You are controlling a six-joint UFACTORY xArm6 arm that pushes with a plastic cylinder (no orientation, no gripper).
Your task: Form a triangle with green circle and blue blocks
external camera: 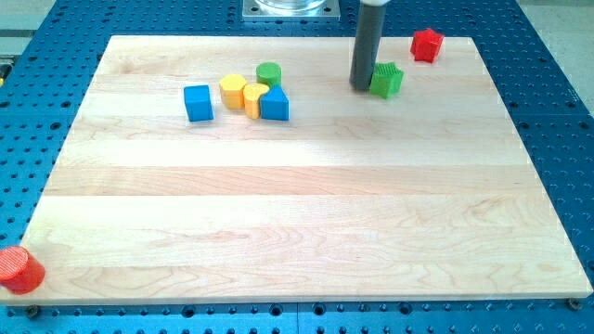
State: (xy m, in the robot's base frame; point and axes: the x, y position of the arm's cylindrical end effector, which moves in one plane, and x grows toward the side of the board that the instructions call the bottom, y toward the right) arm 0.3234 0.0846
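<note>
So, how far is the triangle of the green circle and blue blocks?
Partly done: the green round block touches the blue triangular block. The blue square block sits apart at the view's left. My tip rests beside a green star-like block, away from them.

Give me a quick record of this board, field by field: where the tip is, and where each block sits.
my tip: at the view's top, right beside the green star, on its left
green circle: just above the yellow pair
blue cube: left of the cluster, apart
blue triangular block: against a yellow block
other yellow block
red blocks: one at top right, one on the board's bottom-left corner
board: wooden
</note>
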